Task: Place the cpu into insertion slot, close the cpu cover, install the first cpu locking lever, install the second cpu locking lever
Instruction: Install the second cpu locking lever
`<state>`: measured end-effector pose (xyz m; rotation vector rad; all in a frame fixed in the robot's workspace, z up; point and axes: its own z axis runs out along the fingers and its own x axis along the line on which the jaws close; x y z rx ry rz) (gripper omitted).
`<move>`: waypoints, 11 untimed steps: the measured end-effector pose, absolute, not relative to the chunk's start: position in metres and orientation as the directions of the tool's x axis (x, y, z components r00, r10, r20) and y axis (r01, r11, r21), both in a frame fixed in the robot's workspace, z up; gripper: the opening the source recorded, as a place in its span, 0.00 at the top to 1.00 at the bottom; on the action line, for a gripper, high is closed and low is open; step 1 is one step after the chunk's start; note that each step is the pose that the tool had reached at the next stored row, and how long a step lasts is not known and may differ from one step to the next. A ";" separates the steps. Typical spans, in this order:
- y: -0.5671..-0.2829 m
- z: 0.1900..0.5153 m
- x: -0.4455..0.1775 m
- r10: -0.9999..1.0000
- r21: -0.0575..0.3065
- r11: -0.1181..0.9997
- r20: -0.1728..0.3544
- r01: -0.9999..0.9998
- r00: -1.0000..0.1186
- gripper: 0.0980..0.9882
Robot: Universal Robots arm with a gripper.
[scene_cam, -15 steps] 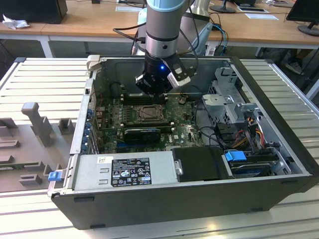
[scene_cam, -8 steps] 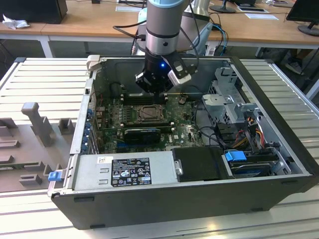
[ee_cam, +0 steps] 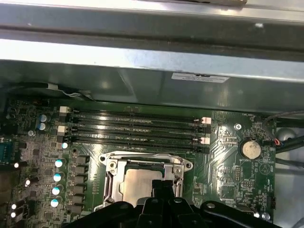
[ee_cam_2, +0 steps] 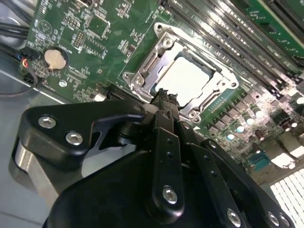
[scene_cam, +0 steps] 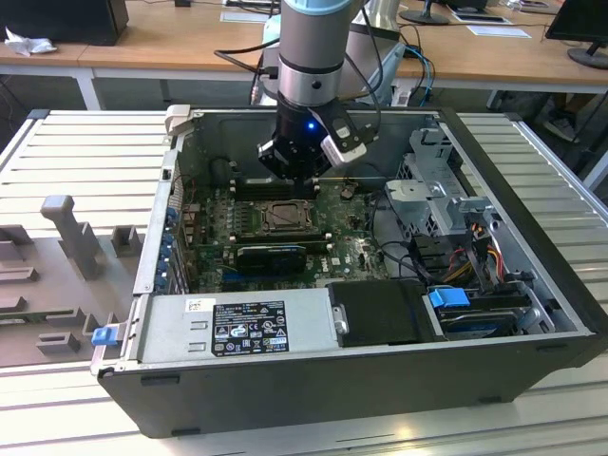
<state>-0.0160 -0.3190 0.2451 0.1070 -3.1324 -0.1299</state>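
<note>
While your arm hung inside the open computer case (scene_cam: 380,380) at frame centre of the exterior view, the gripper (scene_cam: 296,174) sat just above the insertion slot (scene_cam: 285,217) on the green motherboard (scene_cam: 214,242). In the second wrist view, a coin battery (ee_cam_2: 55,58) lay upper left; the cpu (ee_cam_2: 183,78) rested flat in the slot at upper centre, the cpu cover (ee_cam_2: 164,47) framing it, memory slots (ee_cam_2: 223,28) to the upper right. The gripper's fingertips (ee_cam_2: 164,102) met in a point at the socket's near edge, pinched together, holding nothing. In the first wrist view, the cpu (ee_cam: 137,183) sat lower centre, fingertips just beside it.
</note>
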 end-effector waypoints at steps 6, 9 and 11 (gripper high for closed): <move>-0.333 0.245 -0.016 -0.068 0.083 0.994 0.002 -0.068 -0.998 0.99; -0.343 0.245 -0.016 -0.068 0.083 0.994 0.002 -0.068 -0.998 0.99; -0.346 0.247 -0.016 -0.068 0.082 0.994 0.002 -0.068 -0.998 0.99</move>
